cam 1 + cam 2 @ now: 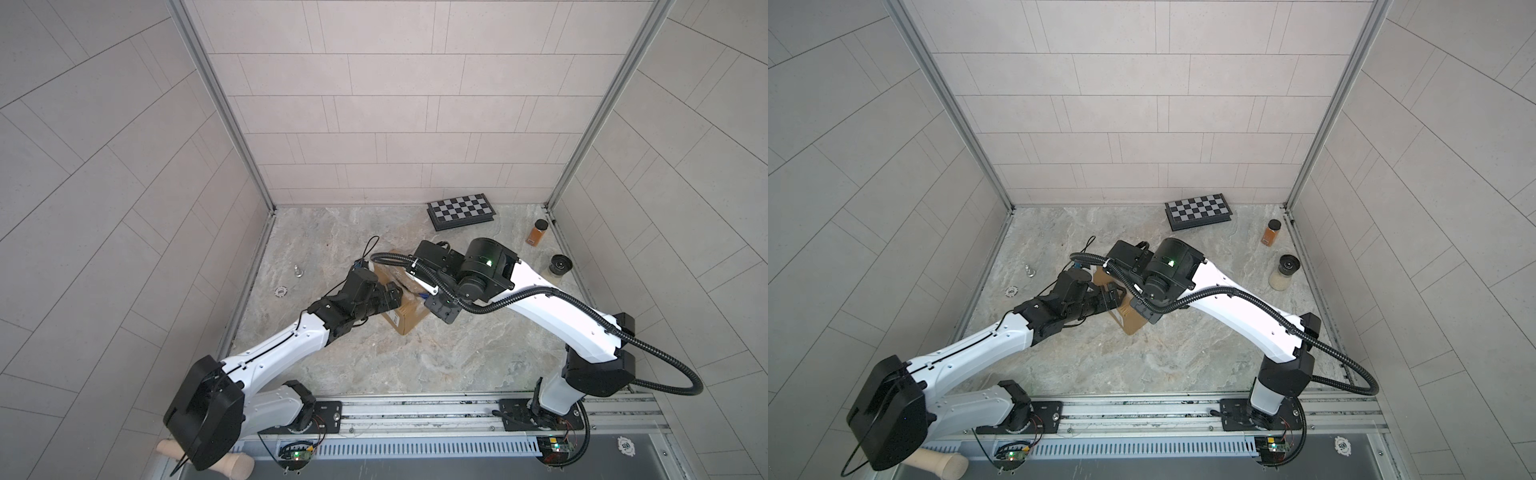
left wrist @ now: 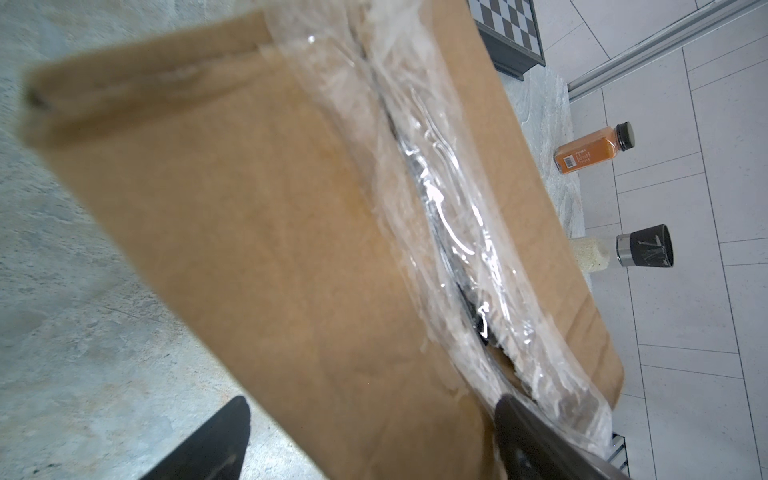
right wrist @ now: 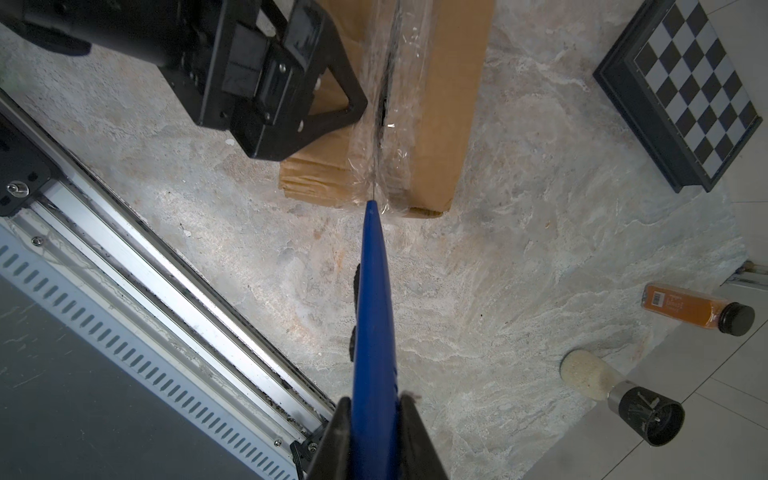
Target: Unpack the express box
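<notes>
We saw the express box [image 1: 409,318] [image 3: 449,104] sitting near the middle of the marbled stone-look table [image 3: 519,208], turned at a slant to the rail and lying between the two grippers. The left gripper [image 2: 372,403] stood wide apart and straddled one half of the box top. One black finger [image 2: 536,440] lay on the taped seam and the other hung just beside the box's side wall. We could not tell whether that outer finger touched the cardboard. The right gripper [image 3: 374,411] was clamped narrowly on the handle of a blue utility knife [image 3: 374,311], a slim smooth handle tapering to a thin blade. The blade tip met the end of the seam at the box's near edge. The box was plain matte brown cardboard, roughly cuboid, with softly dented corners and a pale label [image 1: 395,319] on one side. Clear tape [image 2: 436,199] ran along the flap seam, glossy and wrinkled, and a dark gap showed under it where the flaps parted. Well apart, toward the far right corner, lay a flat black-and-white checkered case [image 1: 461,210]. Near it were an orange spice bottle [image 1: 537,232] with a black cap and a black-topped grinder [image 1: 559,266] of pale grains.
</notes>
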`<state>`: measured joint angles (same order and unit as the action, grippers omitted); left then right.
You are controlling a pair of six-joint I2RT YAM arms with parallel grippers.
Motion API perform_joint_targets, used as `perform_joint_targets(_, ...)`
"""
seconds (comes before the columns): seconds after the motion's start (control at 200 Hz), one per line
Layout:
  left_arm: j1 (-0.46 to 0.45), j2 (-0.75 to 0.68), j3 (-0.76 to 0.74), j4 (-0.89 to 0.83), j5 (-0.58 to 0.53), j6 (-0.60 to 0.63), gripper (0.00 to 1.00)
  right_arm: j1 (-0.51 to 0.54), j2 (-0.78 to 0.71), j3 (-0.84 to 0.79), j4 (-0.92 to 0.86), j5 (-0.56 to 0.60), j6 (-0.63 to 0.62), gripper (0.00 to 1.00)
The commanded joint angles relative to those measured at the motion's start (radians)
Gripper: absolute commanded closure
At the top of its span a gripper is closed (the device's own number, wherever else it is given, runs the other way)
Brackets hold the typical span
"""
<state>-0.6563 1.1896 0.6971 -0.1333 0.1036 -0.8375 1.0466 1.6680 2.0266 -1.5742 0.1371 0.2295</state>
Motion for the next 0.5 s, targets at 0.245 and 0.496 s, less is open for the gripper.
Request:
perform_joint_targets(0.245, 0.006, 0.024, -0.051, -0.089, -0.018, 0.020, 0.06, 0.006, 0.016, 0.075, 0.039, 0.044, -0.039, 1.00)
perform_joint_targets(0.496, 0.005, 0.021, -0.056, -0.085, -0.018, 0.017, 0.06, 0.005, 0.021, 0.023, 0.030, 0.082, -0.038, 1.00)
